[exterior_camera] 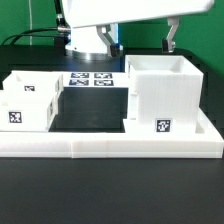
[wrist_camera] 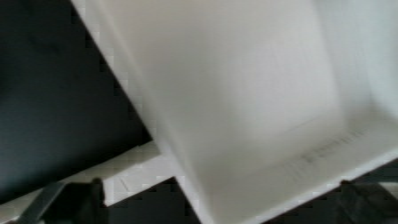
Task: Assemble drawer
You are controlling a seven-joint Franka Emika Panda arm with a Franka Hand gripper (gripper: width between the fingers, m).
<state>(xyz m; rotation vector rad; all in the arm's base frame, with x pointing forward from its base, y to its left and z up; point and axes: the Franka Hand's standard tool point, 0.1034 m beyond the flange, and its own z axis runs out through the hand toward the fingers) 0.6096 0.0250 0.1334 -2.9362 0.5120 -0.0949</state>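
Observation:
The large white cube-like housing (exterior_camera: 165,95) stands at the exterior view's right with a square tag on its front. A small white tray (exterior_camera: 28,100) with tags sits at the exterior view's left. My gripper (exterior_camera: 171,47) hangs just above the housing's far rim, and both dark fingers show. In the wrist view a broad tilted white surface of the housing (wrist_camera: 249,100) fills the frame, blurred and very close. My gripper (wrist_camera: 217,205) is open, and its two dark fingertips (wrist_camera: 86,200) stand wide apart on either side of the surface's lower corner. I cannot tell whether they touch it.
The marker board (exterior_camera: 90,80) lies flat behind the parts, between tray and housing. A long low white border wall (exterior_camera: 110,146) runs along the front. The arm's base and cables stand at the back.

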